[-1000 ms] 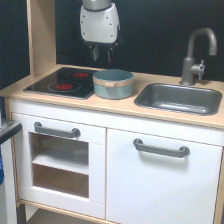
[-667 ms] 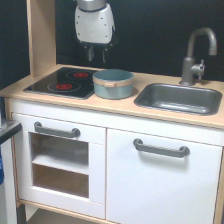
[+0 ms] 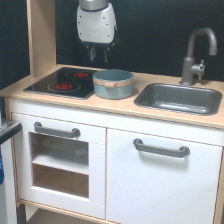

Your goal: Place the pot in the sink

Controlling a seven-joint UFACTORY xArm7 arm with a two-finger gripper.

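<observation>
The light blue-grey pot [image 3: 113,83] with a tan rim band stands upright on the wooden counter, at the stovetop's right edge and left of the sink [image 3: 179,98]. The sink is a dark grey basin with a grey curved faucet [image 3: 196,55] behind it. My gripper [image 3: 99,53] hangs under the white arm body, above and behind the pot, slightly to its left and well apart from it. Its short dark fingers point down with nothing between them; whether they are open or shut is unclear.
A black stovetop [image 3: 62,82] with red rings lies at the exterior view's left. A wooden upright post [image 3: 41,35] stands at the back left. White cabinet doors with grey handles [image 3: 161,148] are below the counter.
The gripper has barely moved. The pot has not moved.
</observation>
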